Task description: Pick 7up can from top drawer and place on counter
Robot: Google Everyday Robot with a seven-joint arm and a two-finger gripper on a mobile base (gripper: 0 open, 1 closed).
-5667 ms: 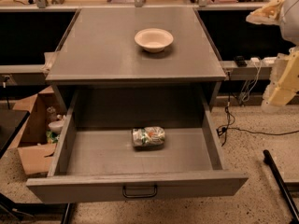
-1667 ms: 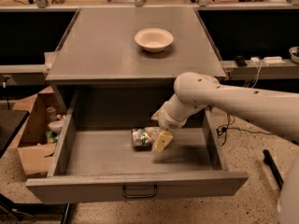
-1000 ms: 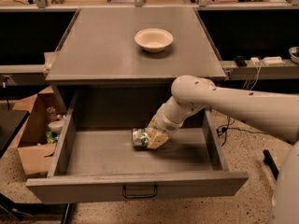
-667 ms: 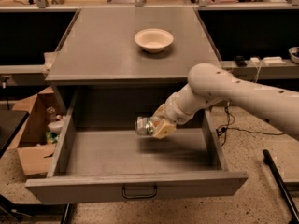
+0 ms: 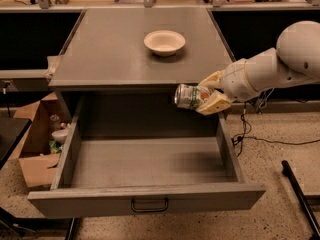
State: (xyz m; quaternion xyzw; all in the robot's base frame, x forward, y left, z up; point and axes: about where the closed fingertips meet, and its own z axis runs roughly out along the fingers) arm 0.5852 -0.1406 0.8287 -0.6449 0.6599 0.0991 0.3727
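Observation:
My gripper point(image 5: 206, 95) is shut on the 7up can point(image 5: 189, 96), a silvery-green can held on its side with its shiny metal end facing left. It hangs in the air above the right rear of the open top drawer point(image 5: 145, 164), level with the front edge of the counter point(image 5: 115, 49). The white arm comes in from the right. The drawer is pulled fully out, its floor bare, with its dark pull handle point(image 5: 149, 204) at the front.
A white round bowl point(image 5: 164, 42) sits on the counter near its middle. A cardboard box point(image 5: 35, 144) with clutter stands on the floor to the left. Cables point(image 5: 250, 129) lie on the floor to the right. A workbench runs along the back.
The gripper came down into the drawer, closed on the can lying there, and has lifted it up and to the right, out of the drawer to counter-edge height.

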